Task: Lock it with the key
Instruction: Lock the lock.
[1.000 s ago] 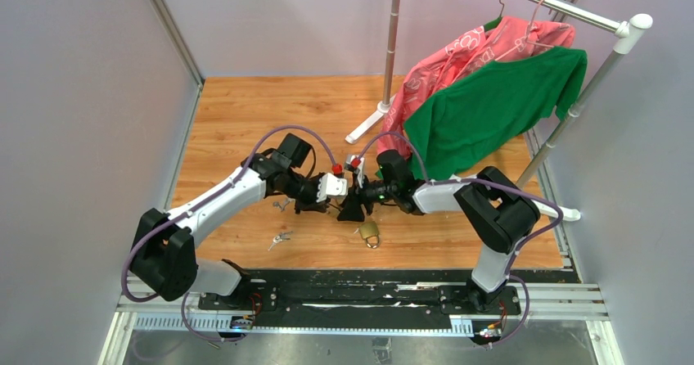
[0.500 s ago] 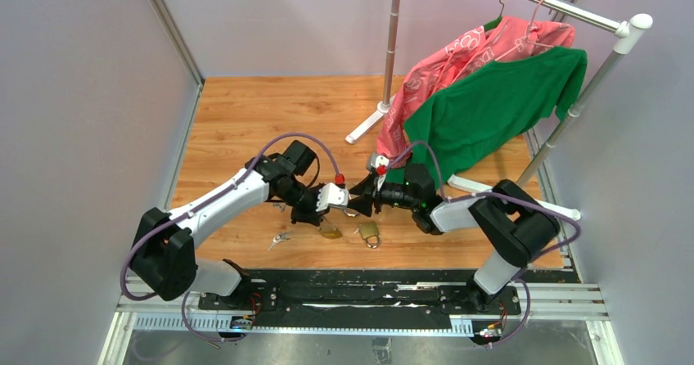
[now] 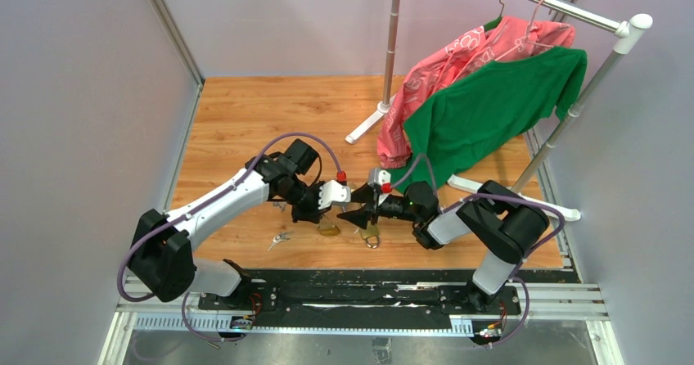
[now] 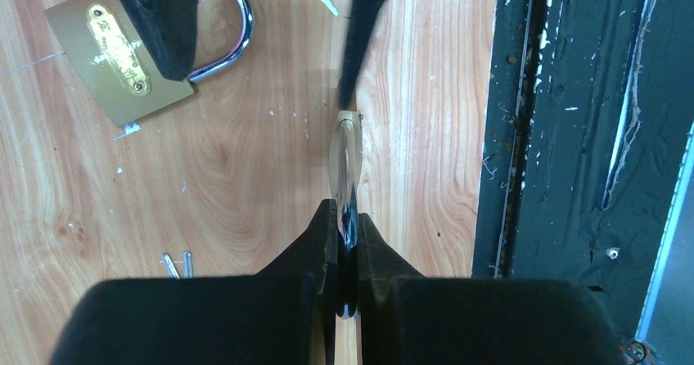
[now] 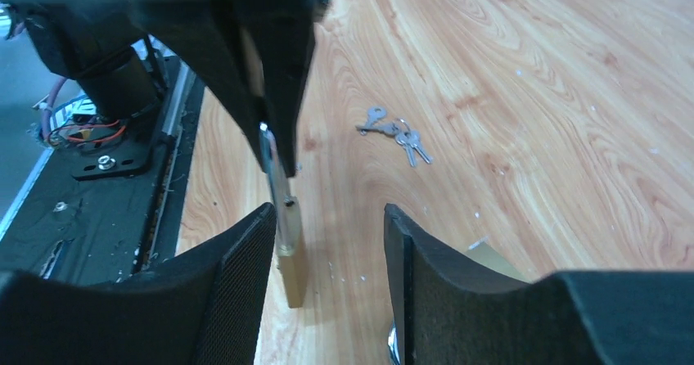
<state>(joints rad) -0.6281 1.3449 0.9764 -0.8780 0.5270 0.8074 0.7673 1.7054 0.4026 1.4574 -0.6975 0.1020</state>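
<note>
My left gripper (image 3: 331, 207) is shut on the steel shackle (image 4: 348, 214) of a brass padlock (image 4: 344, 144). The padlock hangs edge-on just above the wooden floor, and it also shows as the hanging padlock (image 5: 292, 254) in the right wrist view. My right gripper (image 3: 357, 213) faces it from the right, open, with the hanging padlock near its left finger (image 5: 233, 287) and nothing held. A second brass padlock (image 3: 371, 232) lies flat on the floor under that gripper. A bunch of keys (image 5: 397, 133) lies loose on the floor to the left, seen as the keys (image 3: 281, 237) from above.
A clothes rack (image 3: 393, 38) with a pink garment (image 3: 458, 62) and a green shirt (image 3: 491, 103) stands at the back right, its white foot (image 3: 364, 128) on the floor. The black base rail (image 3: 352, 287) runs along the near edge. Grey walls close both sides.
The left gripper has come slightly toward the near edge. It has shifted the hanging padlock into view, and the right forearm has swung down beside it, over the padlock lying flat.
</note>
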